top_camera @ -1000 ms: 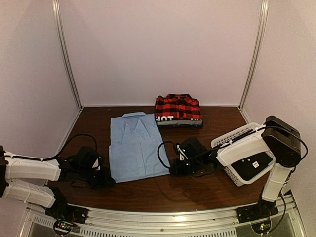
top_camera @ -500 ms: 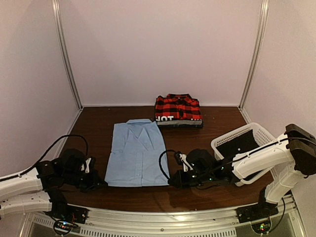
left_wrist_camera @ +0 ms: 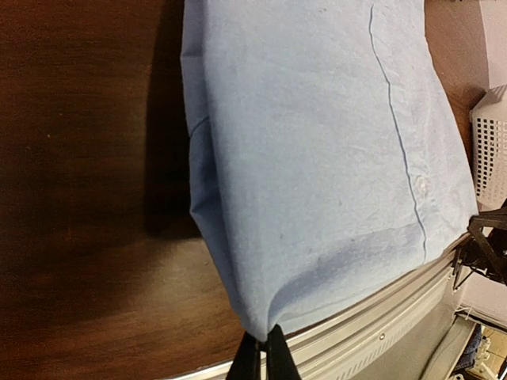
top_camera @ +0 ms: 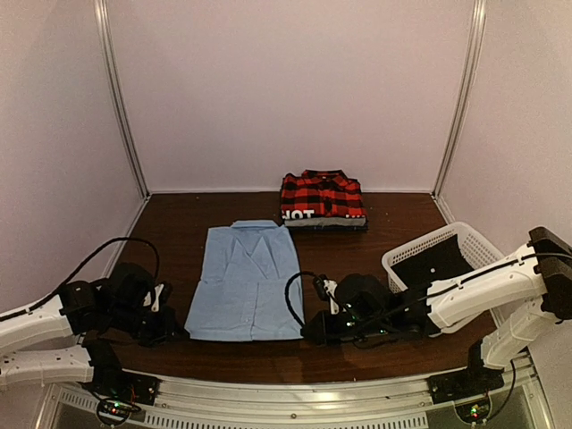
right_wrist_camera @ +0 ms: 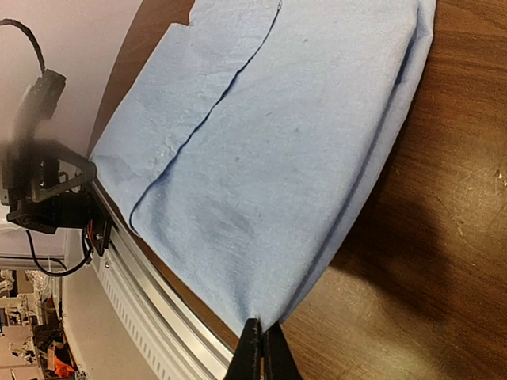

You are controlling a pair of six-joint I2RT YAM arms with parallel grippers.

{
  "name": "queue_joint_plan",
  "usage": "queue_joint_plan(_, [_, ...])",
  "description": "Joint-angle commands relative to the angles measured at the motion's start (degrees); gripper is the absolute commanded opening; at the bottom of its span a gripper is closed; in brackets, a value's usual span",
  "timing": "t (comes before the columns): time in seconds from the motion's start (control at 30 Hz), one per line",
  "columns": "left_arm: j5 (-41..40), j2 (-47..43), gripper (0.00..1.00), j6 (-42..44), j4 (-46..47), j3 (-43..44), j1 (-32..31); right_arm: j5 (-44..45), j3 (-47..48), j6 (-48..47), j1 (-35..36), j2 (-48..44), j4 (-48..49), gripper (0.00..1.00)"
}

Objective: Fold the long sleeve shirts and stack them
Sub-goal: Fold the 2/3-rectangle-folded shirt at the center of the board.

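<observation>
The light blue shirt lies folded, near hem raised, collar away from me, in the middle of the table. Its near left corner is pinched in my left gripper, which is shut on the cloth. My right gripper is shut on the near right corner, seen up close on the blue cloth. In both wrist views the fingertips, left and right, bite the very tip of a corner. The red-and-black plaid shirt sits folded at the back, on top of a dark garment with white letters.
A white mesh basket stands at the right, partly behind my right arm. The metal front rail runs just in front of the shirt's near hem. Brown table shows to the left of the shirt.
Both arms have drawn back toward the near edge, pulling the blue shirt's hem with them. The shirt slid nearer and lies smoother. The right arm lifted its gripper a little, still partly covering the basket.
</observation>
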Motion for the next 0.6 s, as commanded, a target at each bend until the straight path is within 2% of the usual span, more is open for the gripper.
queue_joint_plan(0.0, [-5.14,2.35,0.0,2.68,-4.36,2.3,0.05,3.41,1.96,-0.88,-0.06,0.39,-5.99,0.0])
queue_joint_plan(0.23, [-7.88,4.53,0.0,4.54,-4.27,7.51,0.01,5.14,6.74,-3.07,-0.84,-0.12,-10.53,0.0])
queue_joint_plan(0.37, [-10.7,8.91,0.0,7.99,-3.91,12.28,0.33,4.7,9.07,-4.89,-3.96,-1.05,-11.92,0.0])
queue_joint_plan(0.5, [-9.55,16.58,0.0,15.33,-1.06,17.61,4.69,2.02,13.04,-7.6,-9.11,0.65,-12.73,0.0])
queue_joint_plan(0.57, [-7.08,20.28,0.0,19.9,0.9,21.28,8.95,0.35,16.0,-9.38,-11.86,2.71,-12.83,0.0])
